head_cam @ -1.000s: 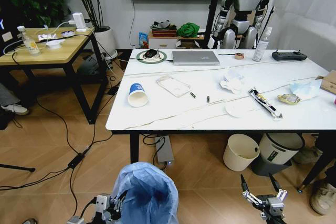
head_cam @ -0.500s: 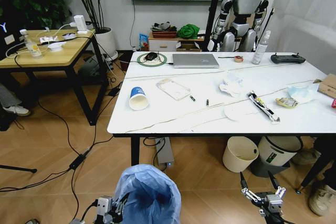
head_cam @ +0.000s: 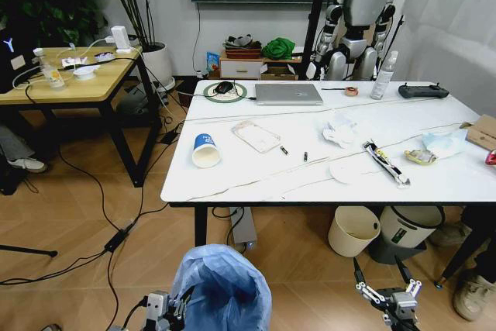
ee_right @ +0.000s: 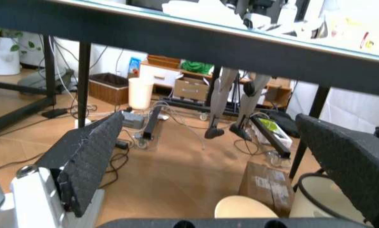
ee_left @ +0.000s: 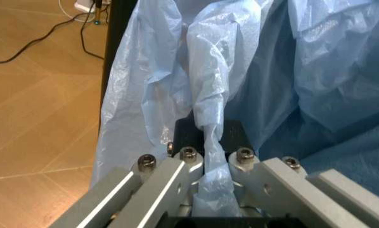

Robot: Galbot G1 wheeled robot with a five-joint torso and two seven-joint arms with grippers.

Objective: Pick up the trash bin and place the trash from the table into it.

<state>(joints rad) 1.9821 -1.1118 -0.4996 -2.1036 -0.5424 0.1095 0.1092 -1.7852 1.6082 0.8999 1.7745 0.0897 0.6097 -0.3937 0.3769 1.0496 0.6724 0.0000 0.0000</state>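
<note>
Holding the bin (head_cam: 221, 288) low in front of the robot, the left tool (head_cam: 167, 309) is clamped on a twisted fold of its pale-blue bag (ee_left: 208, 123). That film is thin, crinkly and slippery, so it looks likely to stretch or slide; a hold that takes the stiff rim along with the bag should be surer. The bin itself looks light. The right tool (head_cam: 387, 294) hangs low near the floor on the right, its textured black fingers (ee_right: 88, 156) spread wide with nothing between them. On the white veined tabletop (head_cam: 256, 176) lies the trash: a paper cup (head_cam: 205, 150) on its side, light and easily crushed, a clear flat pack (head_cam: 256, 136), soft crumpled tissues (head_cam: 339, 129) and a long printed wrapper (head_cam: 385, 163)
</note>
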